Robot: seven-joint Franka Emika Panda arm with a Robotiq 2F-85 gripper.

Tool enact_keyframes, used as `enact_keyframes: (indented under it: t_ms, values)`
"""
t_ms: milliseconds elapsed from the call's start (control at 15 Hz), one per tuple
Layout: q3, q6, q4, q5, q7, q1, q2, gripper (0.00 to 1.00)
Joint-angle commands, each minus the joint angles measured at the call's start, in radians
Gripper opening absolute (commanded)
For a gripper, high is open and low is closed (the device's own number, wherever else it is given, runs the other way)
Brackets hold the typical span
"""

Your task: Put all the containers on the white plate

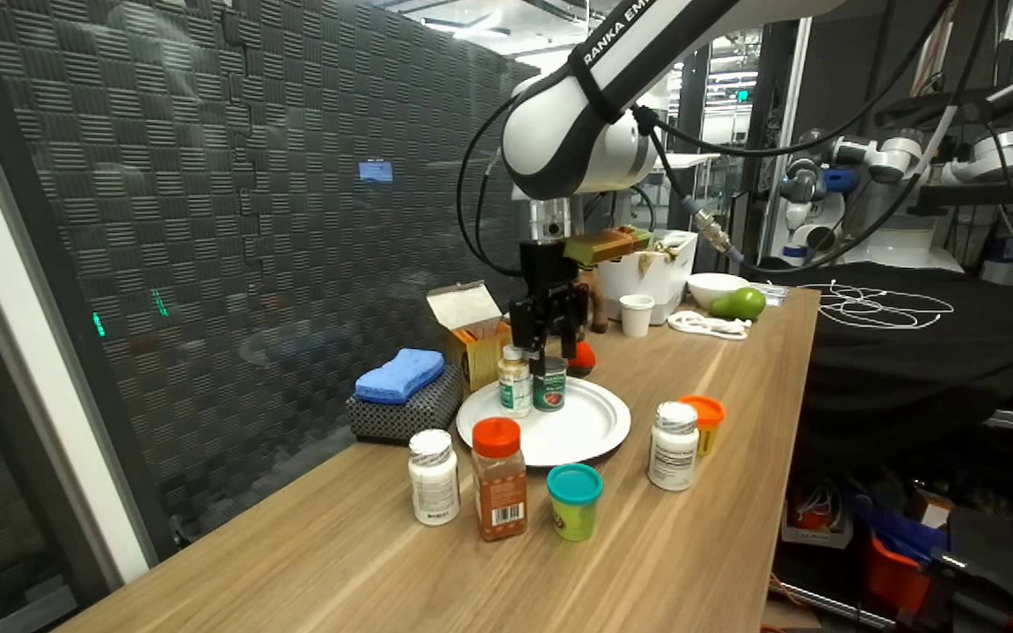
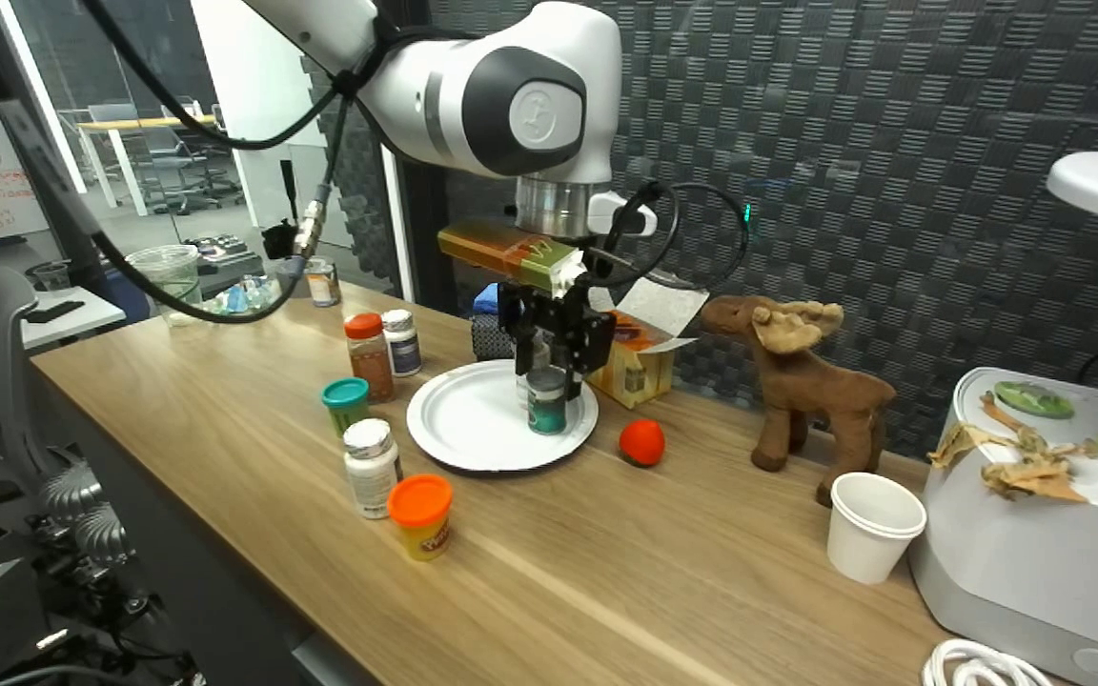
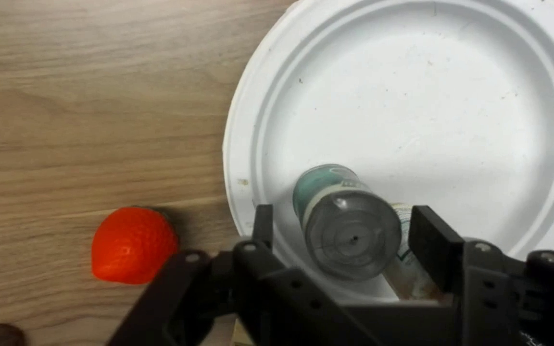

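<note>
My hand (image 3: 342,223) is spread above the white plate (image 3: 402,120); the grey-lidded jar (image 3: 354,235) stands upright on it between my fingers (image 3: 428,242).

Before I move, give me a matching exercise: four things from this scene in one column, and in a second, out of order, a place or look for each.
Things:
1. Grey-topped jar
2. Red-lidded jar
3. Orange-lidded tub
4. Flat blue block

Places and looks:
A. On top of the dark patterned box
B. On the table, with a yellow body
C. On the white plate, between jaws that stand apart
D. On the table, between a white bottle and the teal-lidded tub

Right pairs: 1-C; 2-D; 3-B; 4-A
</note>
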Motion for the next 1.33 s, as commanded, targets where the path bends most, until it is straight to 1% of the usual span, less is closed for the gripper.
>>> enact_keyframes:
  t_ms: [0,267,333,467,600,667,800,933,1067,1133,1267]
  values:
    - [0.018,0.013,-0.008,0.016,-0.035,-0.022,-0.026,1.0]
    - [0.016,0.066,-0.081,0.008,-0.046,-0.021,-0.097,1.0]
    - [0.012,0.065,-0.105,0.001,-0.043,-0.018,-0.118,1.0]
    - [0.007,0.051,-0.154,0.004,-0.019,-0.015,-0.162,1.0]
    - [0.004,-0.002,-0.213,0.026,0.022,-0.014,-0.218,1.0]
    - [0.007,-0.045,-0.242,0.055,0.045,-0.018,-0.247,1.0]
    - [0.007,-0.057,-0.313,0.114,0.087,-0.021,-0.304,1.0]
    - [0.005,-0.035,-0.383,0.168,0.117,-0.02,-0.353,1.0]
    - [0.001,-0.003,-0.443,0.196,0.153,-0.013,-0.393,1.0]
    - [-0.001,0.011,-0.468,0.202,0.178,-0.01,-0.408,1.0]
    - [-0.006,0.071,-0.522,0.176,0.243,-0.001,-0.433,1.0]
